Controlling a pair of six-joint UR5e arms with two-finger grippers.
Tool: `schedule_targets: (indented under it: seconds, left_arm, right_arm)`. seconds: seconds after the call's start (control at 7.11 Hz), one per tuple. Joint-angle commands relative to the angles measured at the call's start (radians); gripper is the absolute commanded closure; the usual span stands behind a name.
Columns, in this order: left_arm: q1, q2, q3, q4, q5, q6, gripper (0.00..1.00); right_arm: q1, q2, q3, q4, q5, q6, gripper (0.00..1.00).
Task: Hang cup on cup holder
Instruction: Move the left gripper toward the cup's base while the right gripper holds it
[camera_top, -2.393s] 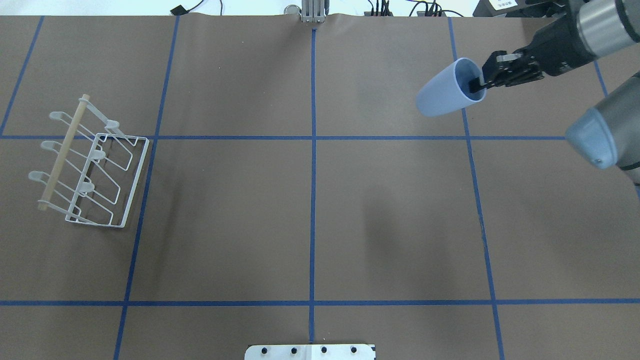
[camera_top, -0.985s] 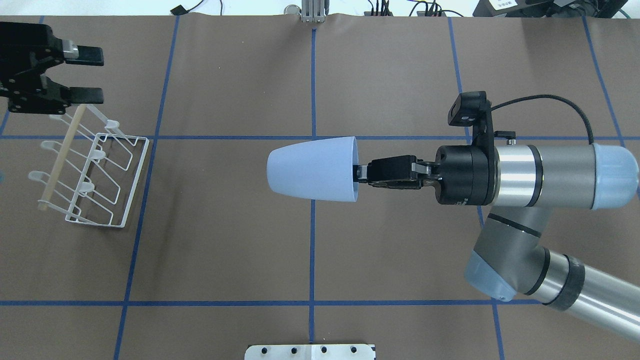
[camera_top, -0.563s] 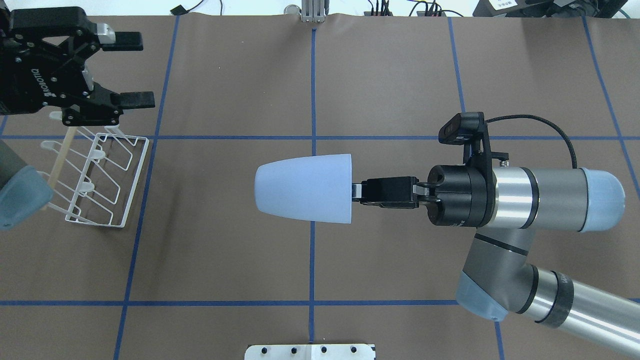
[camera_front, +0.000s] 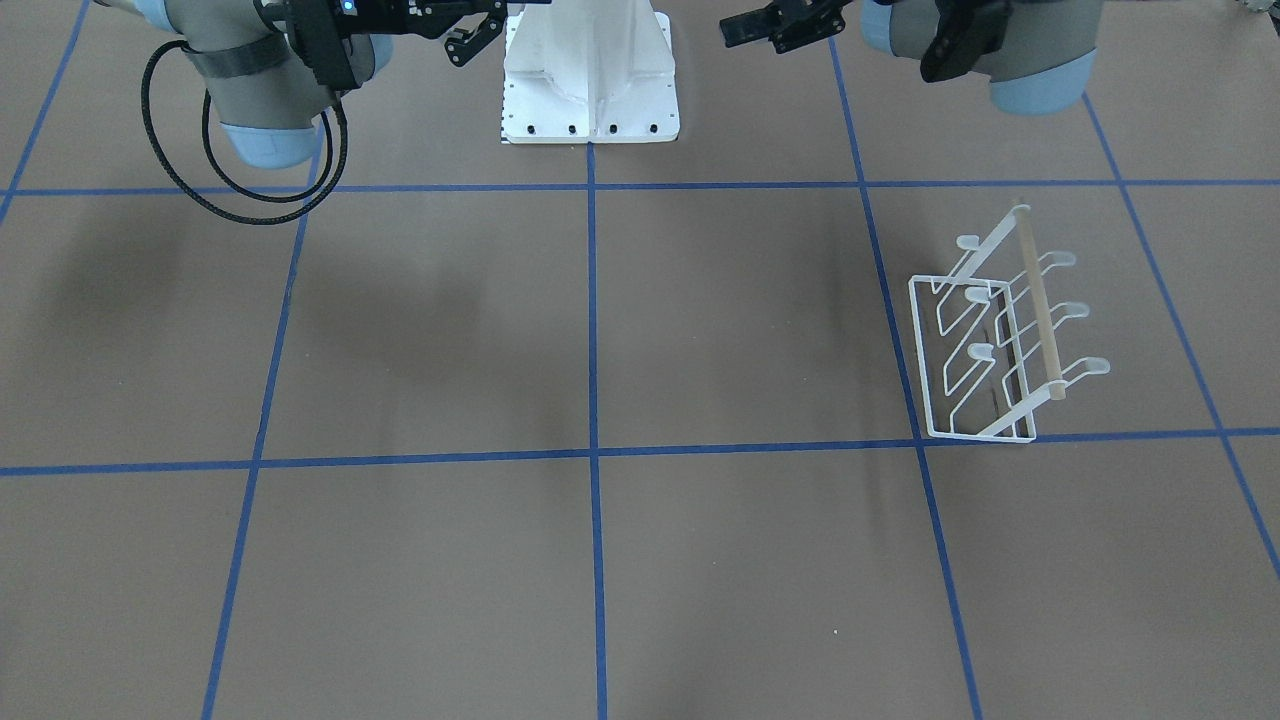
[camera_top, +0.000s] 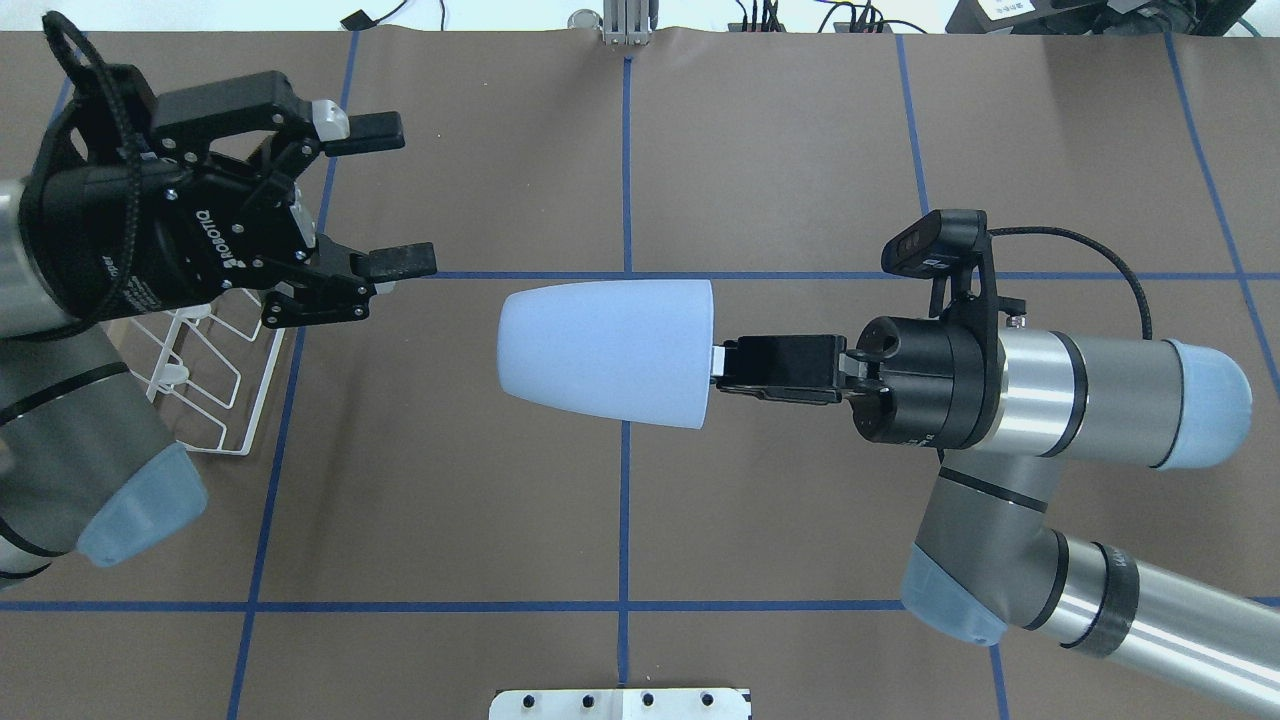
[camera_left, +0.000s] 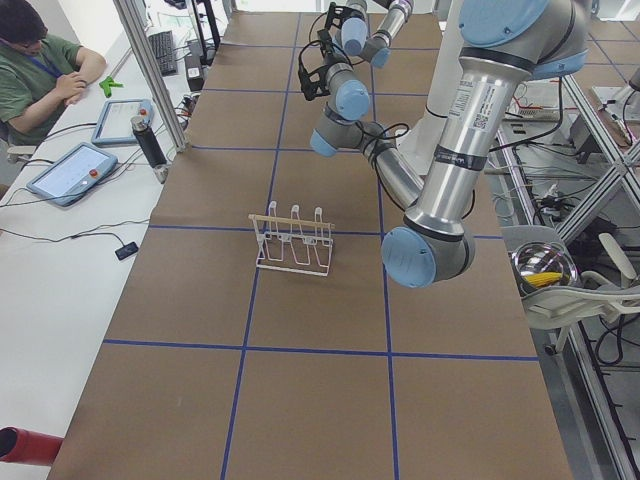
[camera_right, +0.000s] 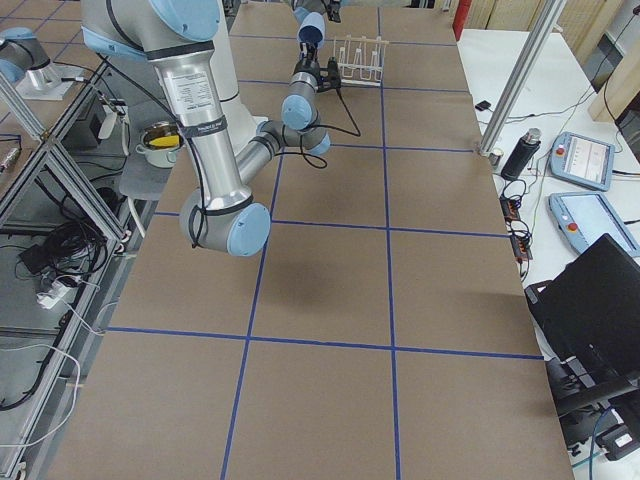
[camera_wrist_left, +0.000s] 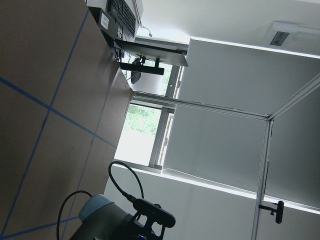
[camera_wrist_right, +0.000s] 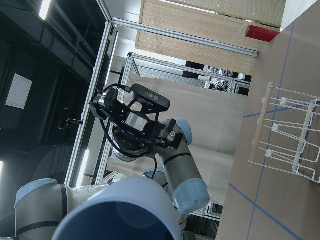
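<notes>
This looks like a mid-air handover. The right gripper (camera_top: 718, 363) is clamped on the mouth rim of the cup (camera_top: 605, 352), which is held in the air at centre, well apart from the rack (camera_top: 263, 400) on the left. The cup lies level with its long axis running left-right, closed base pointing left and mouth to the right. The left gripper (camera_top: 405, 192) faces that base, near it but not touching, jaws spread wide. Next it should close around the cup's body as the right lets go.
</notes>
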Motion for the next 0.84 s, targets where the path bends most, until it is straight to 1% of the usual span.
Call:
schedule_targets:
  seconds: [0.0, 0.42, 0.7]
  left_arm:
    - [0.061, -0.004, -0.002, -0.003, 0.022, 0.004, 0.02]
    - [0.098, -0.021, -0.011, -0.001, 0.014, 0.002, 0.02]
    - [0.146, -0.044, -0.01, 0.0, 0.02, 0.011, 0.02]
  right_arm:
    - [-0.001, 0.008, -0.007, 0.023, -0.016, 0.002, 1.0]
    - [-0.004, -0.004, -0.014, 0.023, -0.018, -0.003, 1.0]
    - [-0.006, -0.003, -0.016, 0.023, -0.018, -0.003, 1.0]
